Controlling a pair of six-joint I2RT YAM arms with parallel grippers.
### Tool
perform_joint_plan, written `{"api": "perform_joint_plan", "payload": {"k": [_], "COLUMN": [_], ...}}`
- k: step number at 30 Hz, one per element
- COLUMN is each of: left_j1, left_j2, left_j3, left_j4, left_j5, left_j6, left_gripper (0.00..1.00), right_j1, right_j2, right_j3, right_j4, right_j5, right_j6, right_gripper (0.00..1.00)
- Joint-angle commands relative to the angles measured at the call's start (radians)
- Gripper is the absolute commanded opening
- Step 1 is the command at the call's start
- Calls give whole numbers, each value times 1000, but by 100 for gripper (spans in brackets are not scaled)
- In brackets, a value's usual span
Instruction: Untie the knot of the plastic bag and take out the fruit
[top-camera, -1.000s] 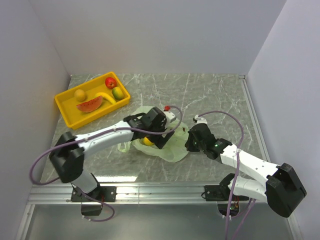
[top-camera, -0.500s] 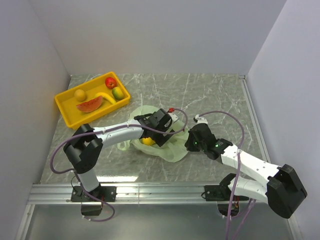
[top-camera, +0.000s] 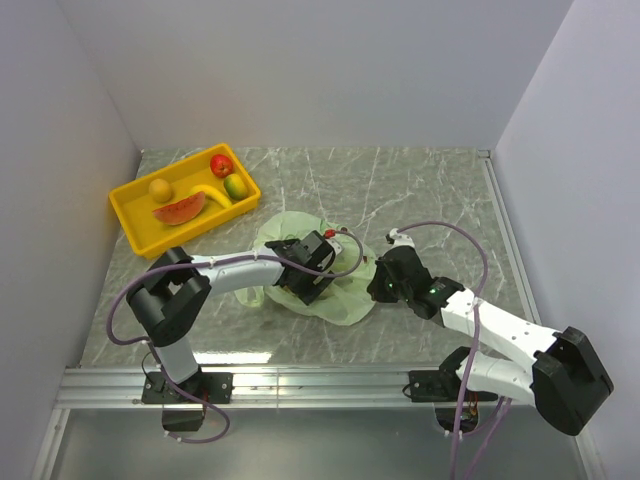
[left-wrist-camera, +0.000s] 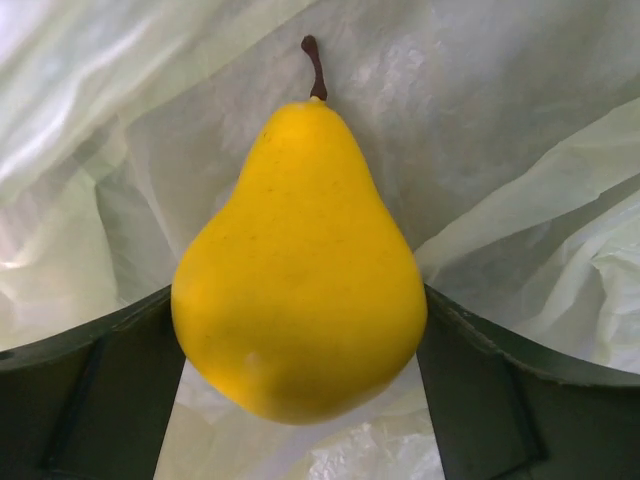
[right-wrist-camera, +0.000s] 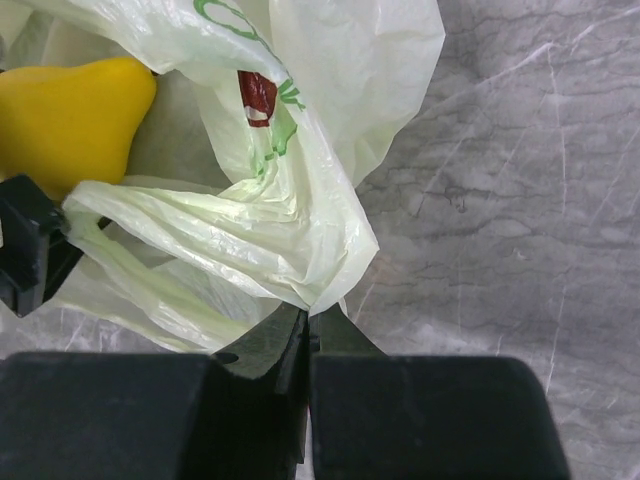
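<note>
The pale green plastic bag (top-camera: 348, 298) lies crumpled mid-table, its mouth open; no tied knot shows in any view. My left gripper (top-camera: 303, 282) reaches inside the bag. In the left wrist view its fingers (left-wrist-camera: 95, 390) press both sides of a yellow pear (left-wrist-camera: 300, 260), stem pointing away, with bag film (left-wrist-camera: 520, 150) behind it. My right gripper (top-camera: 373, 290) is shut on a bunched edge of the bag (right-wrist-camera: 270, 230), pinched at the tips (right-wrist-camera: 308, 312). The pear (right-wrist-camera: 70, 120) shows at the upper left of the right wrist view.
A yellow tray (top-camera: 133, 228) stands at the back left holding a red apple (top-camera: 220, 164), a green-red mango (top-camera: 236, 186), a banana (top-camera: 212, 193), a watermelon slice (top-camera: 178, 210) and a small yellow fruit (top-camera: 160, 189). White walls enclose the marble table (top-camera: 430, 190).
My left gripper has pushed lower and deeper into the bag, around the pear. The bag has hardly shifted, and the right gripper has stayed put.
</note>
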Motion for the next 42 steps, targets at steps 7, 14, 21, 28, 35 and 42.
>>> {"api": "perform_joint_plan", "payload": {"k": [7,14,21,28,35,42], "left_j1": [1,1,82,423,772,1030], "left_j2": [-49,-161,-366,-434,-327,-180], "left_j3": [42,104,186,202,210,145], "left_j4": [25,-33,-39,36,16,137], "left_j5": [43,180,455,477,182,75], "left_j6": [-47,-74,-100,-235,-398,-468], "left_gripper": [58,42,40,39,44,52], "right_j1": [-3,-6,-1,-1,-1,-3], "right_j2": [-4,-9,14,34,40,35], "right_j3": [11,5,18,35,58,74], "right_j4": [27,27,30,38,32,27], "right_j5": [4,4,-2,-12,-16,-45], "right_j6": [8,8,0,-20,-41,-57], "right_gripper": [0,0,0,0,0,0]}}
